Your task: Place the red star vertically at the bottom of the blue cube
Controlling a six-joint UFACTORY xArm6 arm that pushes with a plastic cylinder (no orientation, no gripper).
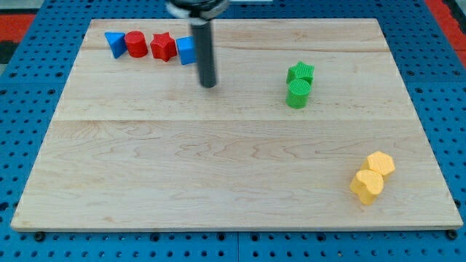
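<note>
The red star (164, 46) lies near the board's top left. The blue cube (186, 50) sits right against its right side, partly hidden by my rod. My tip (209, 84) moves over the board just below and to the right of the blue cube, apart from it. Left of the star in the same row are a red cylinder (135, 44) and a blue triangle block (115, 43).
A green star (301, 72) and a green cylinder (298, 94) touch at the upper right. Two yellow blocks (380, 164) (366, 185) sit together at the lower right. The wooden board (218, 175) lies on a blue pegboard.
</note>
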